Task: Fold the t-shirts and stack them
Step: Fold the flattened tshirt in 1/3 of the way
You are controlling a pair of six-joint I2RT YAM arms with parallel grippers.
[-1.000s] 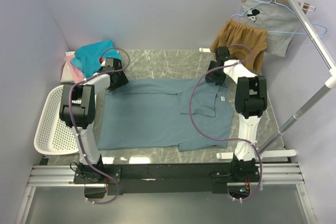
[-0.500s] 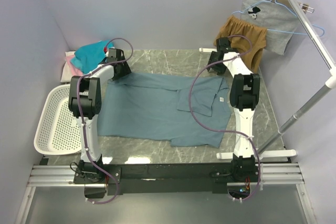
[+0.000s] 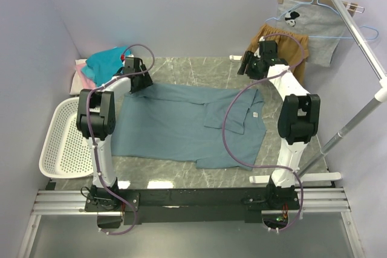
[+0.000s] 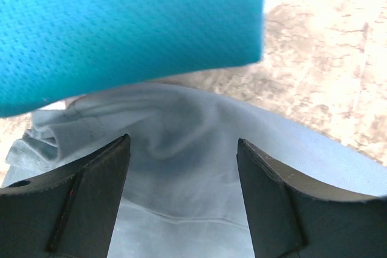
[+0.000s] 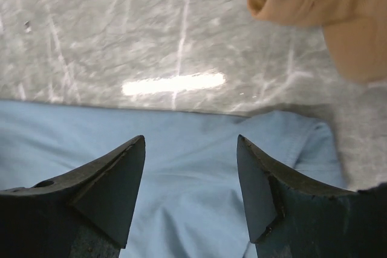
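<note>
We're seeing both grippers spread, pinching nothing: left gripper [image 4: 181,146] over the far-left corner of the grey-blue tee [image 3: 169,125], right gripper [image 5: 190,146] over its far-right. It's lying flat mid-table w/ the far side folded in, so imo folding's barely starting. Teal tee [image 3: 109,58] is sitting bunched far left, stacked on pink and white clothes. Marble table [image 3: 193,70], lilac walls, white basket [image 3: 57,143] left, shorts [image 3: 293,49] hanging far right.

The top external camera looks down from above and behind the arm bases, taking in the whole tabletop [image 3: 199,70]. The left wrist camera sits close, facing between the left pincer [image 4: 182,143] at the far-left edge of the grey-blue t-shirt [image 4: 193,167]. The right wrist camera, equally near, faces past the right pincer [image 5: 191,140] at its far-right edge. All three views share that t-shirt.
</note>
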